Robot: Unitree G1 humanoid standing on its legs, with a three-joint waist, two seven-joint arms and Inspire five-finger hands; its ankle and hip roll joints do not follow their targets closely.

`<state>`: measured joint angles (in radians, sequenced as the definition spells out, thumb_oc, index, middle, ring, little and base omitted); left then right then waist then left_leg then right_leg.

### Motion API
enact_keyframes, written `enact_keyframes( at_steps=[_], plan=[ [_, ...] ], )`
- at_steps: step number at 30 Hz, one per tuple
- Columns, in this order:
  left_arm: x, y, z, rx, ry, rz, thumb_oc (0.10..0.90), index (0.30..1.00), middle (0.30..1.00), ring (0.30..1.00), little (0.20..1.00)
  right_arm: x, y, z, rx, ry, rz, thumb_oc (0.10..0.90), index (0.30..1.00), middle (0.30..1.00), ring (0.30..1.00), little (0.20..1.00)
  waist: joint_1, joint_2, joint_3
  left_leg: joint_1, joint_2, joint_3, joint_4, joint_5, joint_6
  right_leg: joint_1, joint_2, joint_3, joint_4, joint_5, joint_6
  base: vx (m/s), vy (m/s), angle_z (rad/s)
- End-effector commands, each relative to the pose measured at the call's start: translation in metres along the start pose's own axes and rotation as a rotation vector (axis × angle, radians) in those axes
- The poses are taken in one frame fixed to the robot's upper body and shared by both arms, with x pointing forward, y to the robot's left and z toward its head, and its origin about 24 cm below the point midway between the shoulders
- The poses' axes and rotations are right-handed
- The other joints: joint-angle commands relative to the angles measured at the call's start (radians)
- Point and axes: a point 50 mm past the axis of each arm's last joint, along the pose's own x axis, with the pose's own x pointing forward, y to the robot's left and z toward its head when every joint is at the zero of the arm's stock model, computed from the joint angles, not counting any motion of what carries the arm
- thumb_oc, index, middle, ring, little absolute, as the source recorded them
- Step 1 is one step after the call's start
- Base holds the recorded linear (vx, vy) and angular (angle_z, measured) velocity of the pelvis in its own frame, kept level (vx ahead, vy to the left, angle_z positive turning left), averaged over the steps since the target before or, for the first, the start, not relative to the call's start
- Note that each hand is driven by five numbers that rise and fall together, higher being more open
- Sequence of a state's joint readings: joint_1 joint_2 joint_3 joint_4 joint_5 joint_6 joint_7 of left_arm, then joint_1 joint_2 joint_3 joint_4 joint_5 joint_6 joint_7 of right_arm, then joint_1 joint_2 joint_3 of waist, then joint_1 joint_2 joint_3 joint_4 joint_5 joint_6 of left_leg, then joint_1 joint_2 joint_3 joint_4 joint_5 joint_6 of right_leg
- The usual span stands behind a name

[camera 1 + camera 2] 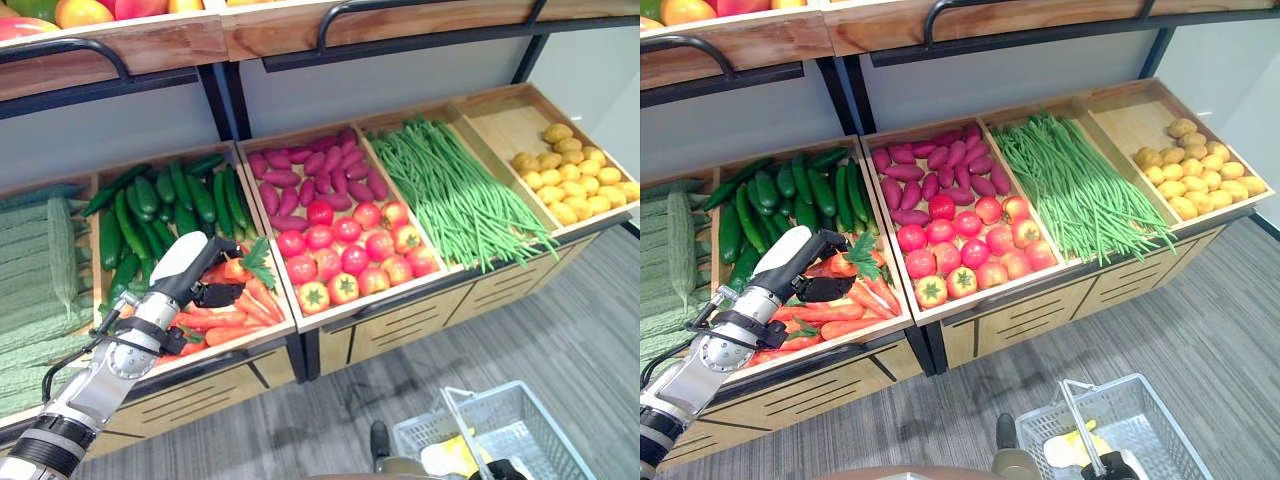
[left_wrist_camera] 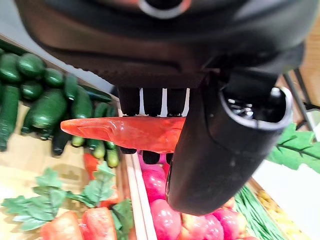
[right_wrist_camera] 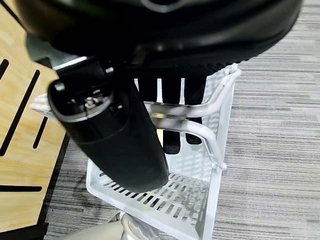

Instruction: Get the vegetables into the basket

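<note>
My left hand (image 1: 190, 262) reaches over the carrot compartment (image 1: 225, 318) of the wooden stand. In the left wrist view its fingers (image 2: 152, 102) and thumb (image 2: 225, 145) pinch an orange carrot (image 2: 125, 132) that lies crosswise between them, lifted above the pile. The white plastic basket (image 1: 525, 415) hangs low at the right over the floor, with something yellow (image 1: 455, 455) in it. My right hand (image 3: 115, 140) is curled round the basket's white handle (image 3: 192, 127).
The stand's bins hold cucumbers (image 1: 170, 200), reddish-purple roots (image 1: 310, 170), tomatoes (image 1: 350, 250), green beans (image 1: 455, 190), potatoes (image 1: 570, 175) and ridged gourds (image 1: 40, 260). An upper shelf with fruit (image 1: 85, 12) overhangs the back. Grey carpet (image 1: 560, 330) lies in front.
</note>
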<state>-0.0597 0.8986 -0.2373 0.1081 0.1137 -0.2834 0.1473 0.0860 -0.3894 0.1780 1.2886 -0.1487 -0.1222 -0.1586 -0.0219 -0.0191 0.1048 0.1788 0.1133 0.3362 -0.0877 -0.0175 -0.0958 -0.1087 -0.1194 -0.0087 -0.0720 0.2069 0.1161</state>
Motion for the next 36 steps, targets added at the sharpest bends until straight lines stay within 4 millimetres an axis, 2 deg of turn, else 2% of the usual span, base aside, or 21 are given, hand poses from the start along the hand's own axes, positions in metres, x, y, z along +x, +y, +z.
enact_keyframes(
  at_steps=[1,2,3,4,5,6,7,10,14,18,21,23,28,33,36],
  plan=[
    [0.034,0.068,0.067,0.066,-0.352,0.195,0.4,0.3,0.3,0.3,0.3,0.002,-0.007,0.008,0.029,-0.031,-0.029,0.4,0.3,0.3,0.3,0.3,-0.033,-0.06,0.014,-0.046,-0.055,-0.009,0.099,-0.064,0.044,-0.011,-0.107,0.03,0.134,-0.006,0.098,-0.07,0.15,-0.23],
    [0.034,0.068,0.067,0.066,-0.353,0.194,0.4,0.3,0.3,0.3,0.3,0.002,-0.007,0.008,0.03,-0.031,-0.029,0.4,0.3,0.3,0.3,0.3,-0.03,-0.061,0.014,-0.046,-0.056,-0.007,0.097,-0.063,0.046,-0.012,-0.108,0.032,0.133,-0.004,0.099,-0.09,0.153,-0.21],
    [0.035,0.07,0.072,0.07,-0.375,0.194,0.4,0.3,0.3,0.3,0.3,0.002,-0.007,0.008,0.037,-0.028,-0.032,0.4,0.3,0.3,0.3,0.3,-0.038,-0.066,0.021,-0.047,-0.066,0.004,0.087,-0.06,0.051,-0.031,-0.113,0.049,0.13,0.036,0.112,-0.05,0.047,-0.14],
    [0.035,0.07,0.072,0.07,-0.376,0.194,0.4,0.3,0.3,0.3,0.3,0.002,-0.007,0.008,0.037,-0.028,-0.032,0.4,0.3,0.3,0.3,0.3,-0.036,-0.066,0.021,-0.046,-0.067,0.005,0.087,-0.06,0.051,-0.032,-0.113,0.051,0.13,0.036,0.112,-0.15,0.126,-0.14],
    [0.037,0.071,0.08,0.07,-0.417,0.193,0.4,0.3,0.3,0.3,0.3,0.002,-0.007,0.006,0.041,-0.019,-0.033,0.4,0.3,0.3,0.3,0.3,-0.055,-0.07,0.036,-0.047,-0.078,0.028,0.068,-0.057,0.056,-0.061,-0.121,0.067,0.116,0.106,0.133,-0.26,0.122,-0.25],
    [0.037,0.075,0.084,0.085,-0.437,0.196,0.4,0.3,0.3,0.3,0.3,0.002,-0.004,0.009,0.045,-0.019,-0.028,0.4,0.3,0.3,0.3,0.3,-0.047,-0.064,0.047,-0.068,-0.07,0.072,0.051,-0.039,0.057,-0.099,-0.128,0.057,0.106,0.117,0.132,-0.26,0.121,-0.39],
    [0.037,0.075,0.084,0.085,-0.437,0.196,0.4,0.3,0.3,0.3,0.3,0.002,-0.004,0.009,0.045,-0.019,-0.027,0.4,0.3,0.3,0.3,0.3,-0.047,-0.064,0.046,-0.068,-0.069,0.072,0.051,-0.039,0.056,-0.1,-0.127,0.057,0.107,0.117,0.132,-0.22,0.062,-0.66],
    [0.034,0.082,0.086,0.117,-0.44,0.2,0.4,0.3,0.3,0.3,0.3,0.001,0.003,0.005,0.05,-0.009,-0.015,0.4,0.3,0.3,0.3,0.3,-0.026,-0.051,0.046,-0.088,-0.05,0.13,0.031,-0.015,0.065,-0.081,-0.142,-0.053,0.175,0.032,0.105,-0.18,0.059,-0.61],
    [0.029,0.086,0.083,0.146,-0.424,0.204,0.4,0.3,0.3,0.3,0.3,0.0,0.007,0.003,0.051,-0.005,-0.008,0.4,0.3,0.3,0.3,0.3,-0.013,-0.041,0.025,-0.092,-0.037,0.176,0.012,-0.015,0.067,-0.026,-0.148,-0.1,0.29,-0.052,0.104,-0.1,0.074,-0.39],
    [0.025,0.087,0.081,0.165,-0.415,0.2,0.4,0.3,0.3,0.3,0.3,0.001,0.005,0.007,0.049,-0.013,-0.013,0.4,0.3,0.3,0.3,0.3,0.004,-0.051,0.009,-0.097,-0.032,0.227,0.03,-0.021,0.071,0.014,-0.161,-0.115,0.313,-0.057,0.107,-0.06,-0.015,-0.51],
    [0.021,0.088,0.077,0.206,-0.393,0.198,0.4,0.3,0.3,0.3,0.3,0.002,0.005,0.012,0.042,-0.03,-0.015,0.4,0.3,0.3,0.3,0.3,0.028,-0.075,-0.019,-0.091,-0.025,0.311,0.048,-0.018,0.061,0.078,-0.166,-0.171,0.21,-0.046,0.121,-0.04,-0.088,-1.01],
    [0.02,0.089,0.076,0.206,-0.391,0.203,0.4,0.3,0.3,0.3,0.3,0.002,0.006,0.013,0.039,-0.034,-0.016,0.4,0.3,0.3,0.3,0.3,0.028,-0.075,-0.023,-0.087,-0.015,0.33,0.05,-0.011,0.053,0.08,-0.159,-0.19,0.19,-0.06,0.119,-0.02,-0.09,-0.5],
    [0.024,0.079,0.079,0.164,-0.41,0.184,0.4,0.3,0.3,0.3,0.3,0.001,0.004,0.008,0.043,-0.025,-0.018,0.4,0.3,0.3,0.3,0.3,-0.001,-0.064,-0.026,-0.098,0.036,0.335,0.063,0.041,0.01,0.109,-0.096,-0.214,0.12,-0.149,0.087,-0.04,-0.157,-0.39],
    [0.025,0.073,0.079,0.13,-0.41,0.178,0.4,0.3,0.3,0.3,0.3,-0.001,0.0,0.0,0.053,-0.003,-0.034,0.4,0.3,0.3,0.3,0.3,-0.013,-0.05,-0.021,-0.103,0.069,0.332,0.063,0.09,-0.023,0.136,-0.062,-0.216,0.091,-0.172,0.07,-0.04,-0.151,-0.06],
    [0.027,0.069,0.08,0.102,-0.413,0.182,0.4,0.3,0.3,0.3,0.3,-0.001,-0.003,-0.003,0.061,-0.001,-0.047,0.4,0.3,0.3,0.3,0.3,-0.016,-0.037,-0.015,-0.11,0.097,0.319,0.067,0.124,-0.045,0.148,-0.037,-0.219,0.098,-0.2,0.047,-0.05,-0.178,-0.06]
  ],
)
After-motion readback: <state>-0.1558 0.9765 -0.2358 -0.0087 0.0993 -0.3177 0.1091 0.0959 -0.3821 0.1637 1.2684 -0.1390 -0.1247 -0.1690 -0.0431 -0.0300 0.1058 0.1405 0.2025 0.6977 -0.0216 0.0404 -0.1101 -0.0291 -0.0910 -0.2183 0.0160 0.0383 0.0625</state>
